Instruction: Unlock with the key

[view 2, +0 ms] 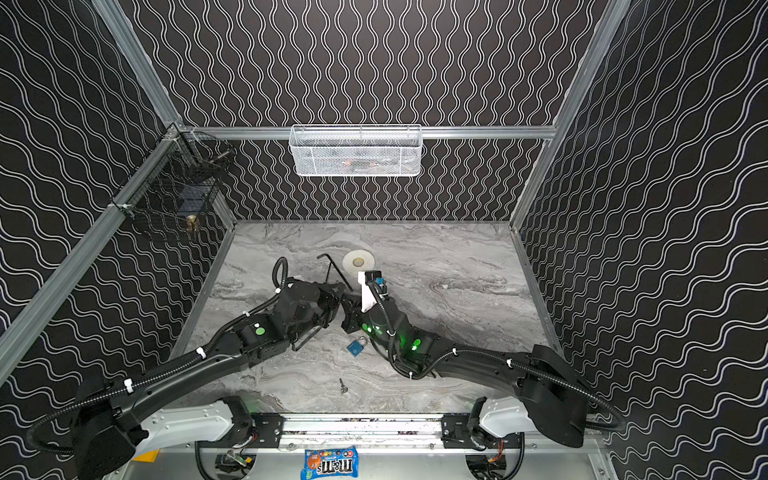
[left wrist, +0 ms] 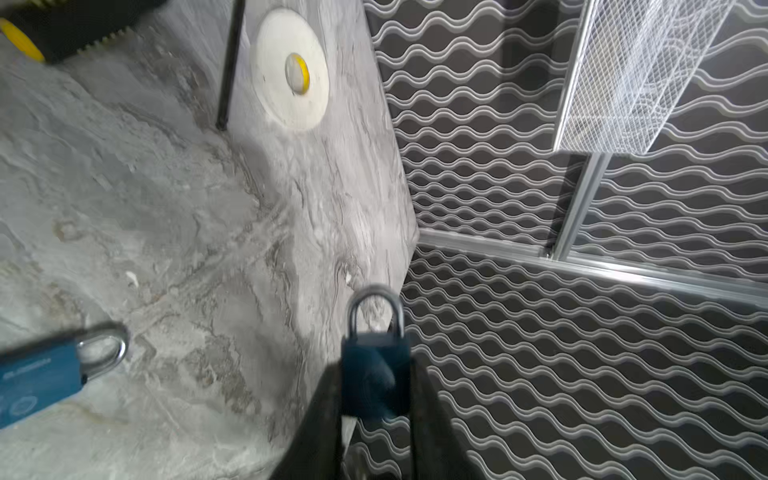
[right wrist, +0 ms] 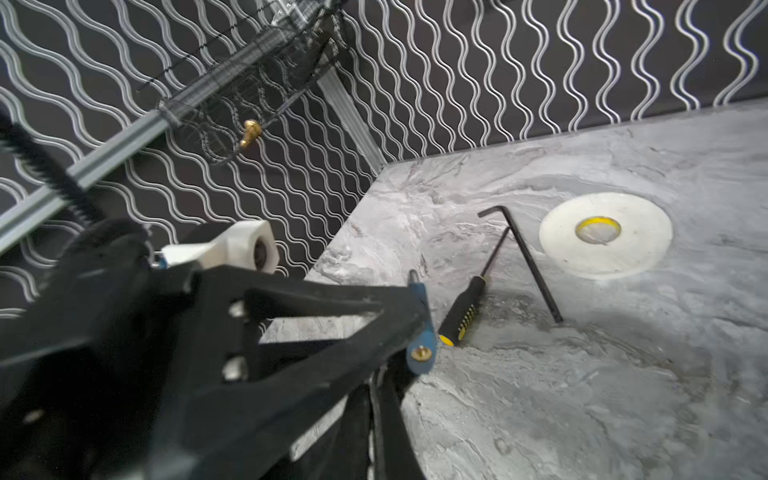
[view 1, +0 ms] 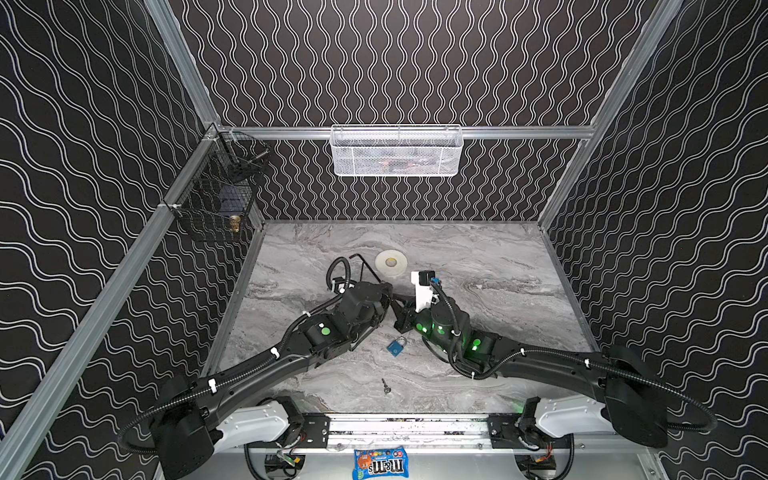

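Your left end effector [left wrist: 376, 386] grips a blue padlock [left wrist: 374, 353] above the counter [left wrist: 166, 208]. The right end effector [right wrist: 386, 399] is closed just beside it, with no key visible in it. The key [view 1: 386, 386] lies on the counter near a second padlock [view 1: 396, 346]. With the arms this close, fetching the key risks a collision, and any knock could twist the padlock in its grip.
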You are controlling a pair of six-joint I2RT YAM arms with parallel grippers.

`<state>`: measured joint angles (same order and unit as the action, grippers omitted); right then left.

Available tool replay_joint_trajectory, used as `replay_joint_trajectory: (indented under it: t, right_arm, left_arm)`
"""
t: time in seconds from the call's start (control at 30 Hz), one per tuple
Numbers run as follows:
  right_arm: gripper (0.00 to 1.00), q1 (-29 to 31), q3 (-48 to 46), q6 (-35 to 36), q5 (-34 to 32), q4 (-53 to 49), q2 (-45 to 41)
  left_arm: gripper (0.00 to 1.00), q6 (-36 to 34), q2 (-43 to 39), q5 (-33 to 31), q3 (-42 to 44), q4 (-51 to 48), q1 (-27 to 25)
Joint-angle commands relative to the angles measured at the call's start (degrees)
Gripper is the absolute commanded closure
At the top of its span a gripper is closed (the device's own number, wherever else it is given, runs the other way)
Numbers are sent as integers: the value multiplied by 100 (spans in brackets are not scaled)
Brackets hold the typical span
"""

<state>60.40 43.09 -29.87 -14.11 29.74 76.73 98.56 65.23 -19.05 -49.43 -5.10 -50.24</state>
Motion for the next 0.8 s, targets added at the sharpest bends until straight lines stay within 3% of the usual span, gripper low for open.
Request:
replay_joint_trajectory:
  t: [0.0,0.1,0.37,0.77]
  right_arm:
    - [100,24,-43,223,670,702,-108]
    - [100,24,-33,-9,17,337,-166]
    - [100,25,-272,-5,-556,23,-655]
    - [100,36,-129,10,-688,-471,-695]
  left_arm:
    - [100,-78,-75,585,23,601,-13]
    - [100,-179,-162,607,26,586,-15]
    - [100,-529,-394,222,-95,96,-17]
    - [100,-490,-274,94,-49,156,-14]
